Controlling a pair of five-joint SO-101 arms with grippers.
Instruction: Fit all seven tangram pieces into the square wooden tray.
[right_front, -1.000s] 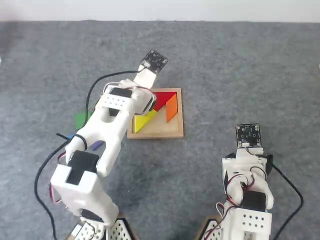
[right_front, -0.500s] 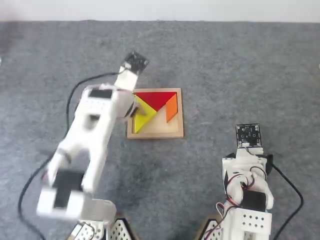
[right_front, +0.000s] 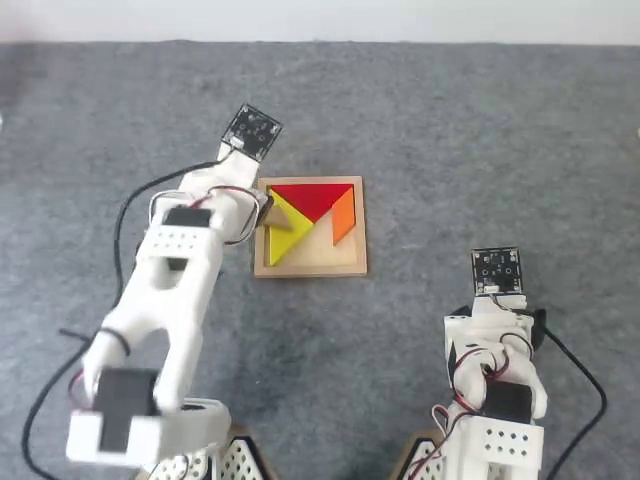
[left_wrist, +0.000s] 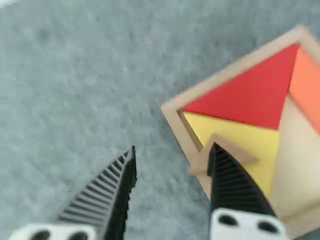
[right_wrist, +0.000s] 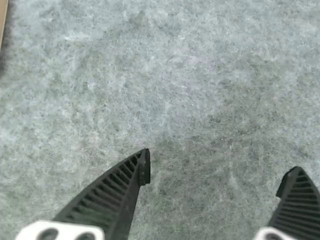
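Three flat pieces are seated in the square wooden tray (right_front: 312, 270) at the middle of the grey table (right_front: 450, 130): a red triangle (right_front: 315, 198) along the far edge, a yellow triangle (right_front: 288, 235) by the left edge, and an orange piece (right_front: 343, 215) toward the right. The left gripper (left_wrist: 173, 150) is held open across the tray's left rim. The right gripper (right_wrist: 221, 162) is spread open over bare table, well apart from the tray. The pieces are judged thin, stiff, light and smooth, so each is best pinched across two opposite edges.

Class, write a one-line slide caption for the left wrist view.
Open left gripper above the rim of the wooden tray; inside, red piece, yellow piece and orange piece.
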